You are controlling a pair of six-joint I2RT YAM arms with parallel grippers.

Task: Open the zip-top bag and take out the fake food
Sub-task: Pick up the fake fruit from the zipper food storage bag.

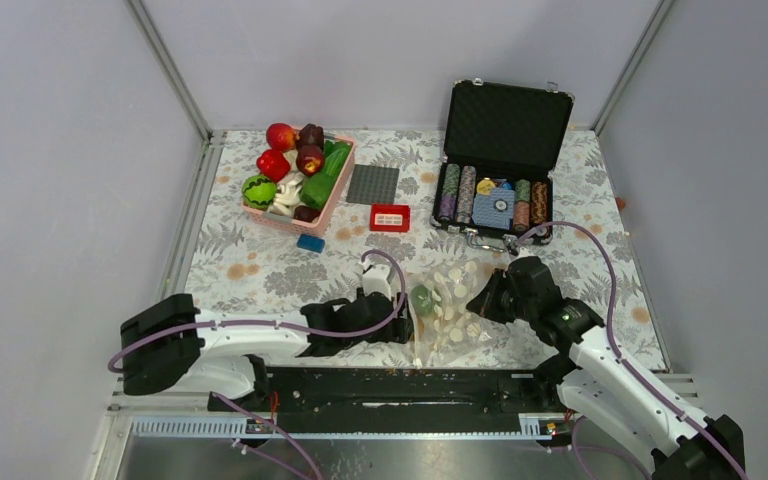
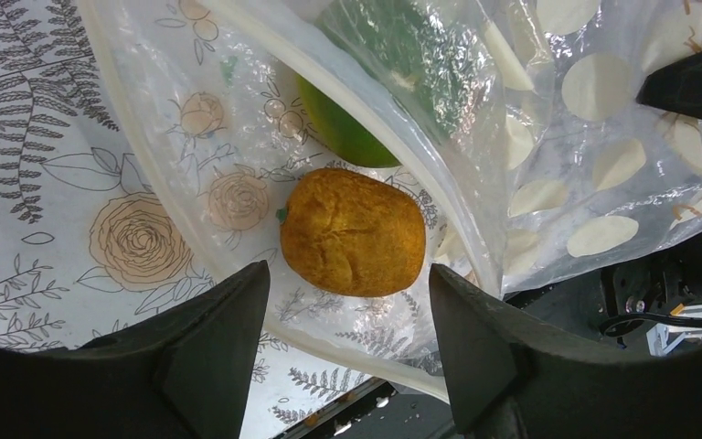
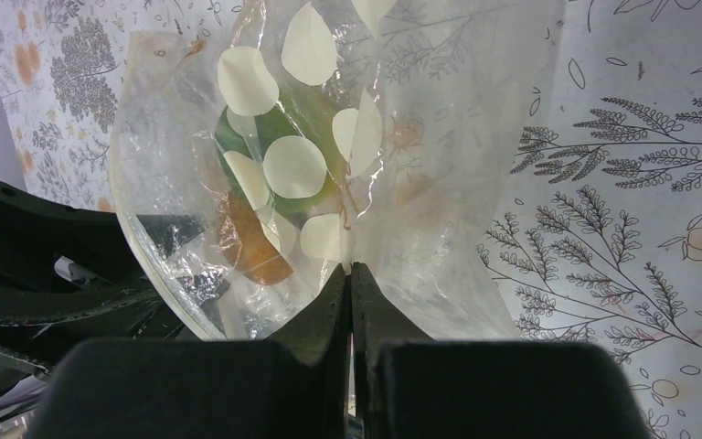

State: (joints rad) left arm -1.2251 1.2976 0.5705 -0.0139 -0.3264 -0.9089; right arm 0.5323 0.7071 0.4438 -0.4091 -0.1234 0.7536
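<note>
The left gripper [image 2: 347, 306] stands open, a finger on either side of a yellow-orange fake fruit [image 2: 352, 231], touching neither. The fruit seems to lie in the open mouth of the zip-top bag [image 2: 594, 174]. A green piece [image 2: 343, 137] sits deeper in, under dotted plastic.

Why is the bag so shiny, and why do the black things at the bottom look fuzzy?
Left wrist view: light glints off the crinkled zip-top bag, yet the orange fake fruit is sharp; the left hand, close to the lens, is dark and a bit soft. Right wrist view: the plastic looks milky; the right hand is a plain black shape. Top view: even light, faint shadows.
</note>
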